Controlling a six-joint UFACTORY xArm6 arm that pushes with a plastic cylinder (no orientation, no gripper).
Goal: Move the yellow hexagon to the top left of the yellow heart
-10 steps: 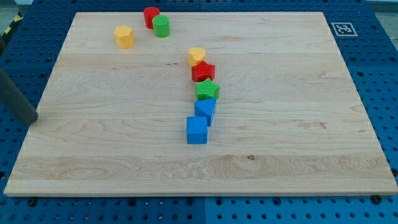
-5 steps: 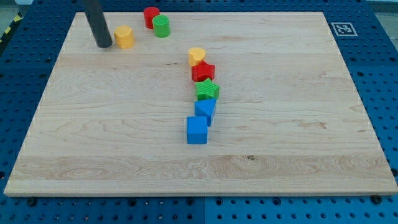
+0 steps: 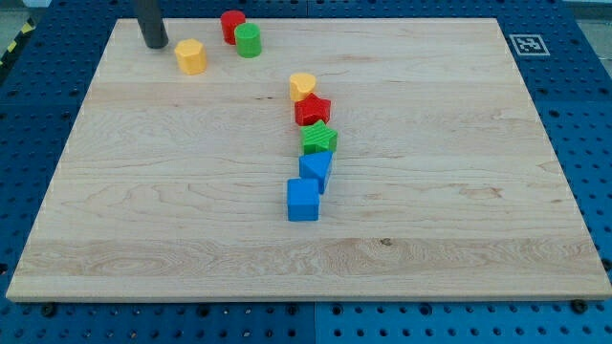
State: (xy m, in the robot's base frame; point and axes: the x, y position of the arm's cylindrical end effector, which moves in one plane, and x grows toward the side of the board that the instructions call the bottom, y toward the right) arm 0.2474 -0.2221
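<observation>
Seen from above, a pale wooden board (image 3: 191, 239) with fine lengthwise grain lies on a blue perforated bench (image 3: 593, 115), a small black-and-white square marker (image 3: 527, 44) at its top right corner. Eight matte plastic blocks sit on the wood: two yellow, two red, two green among them, and two blue, making eight in all. The yellow hexagon (image 3: 191, 56) stands alone near the view's top left. To its right, a red cylinder (image 3: 231, 25) and a green cylinder (image 3: 249, 40) touch each other. Near the middle, five blocks run downward in a loose chain: the yellow heart (image 3: 303, 86), a red star-like block (image 3: 313, 110), a green block (image 3: 319, 138) with a ridged top whose shape is hard to make out, a blue block (image 3: 316, 168) that looks triangular, and a blue cube (image 3: 303, 200). The hexagon lies well to the left of the heart and slightly above it. One dark, smooth rod comes down at the top left; my tip (image 3: 155, 45) rests on the board just left of the hexagon and a little above it, with a narrow gap between them. It touches no block, and the arm carries no gripper, so nothing is held.
</observation>
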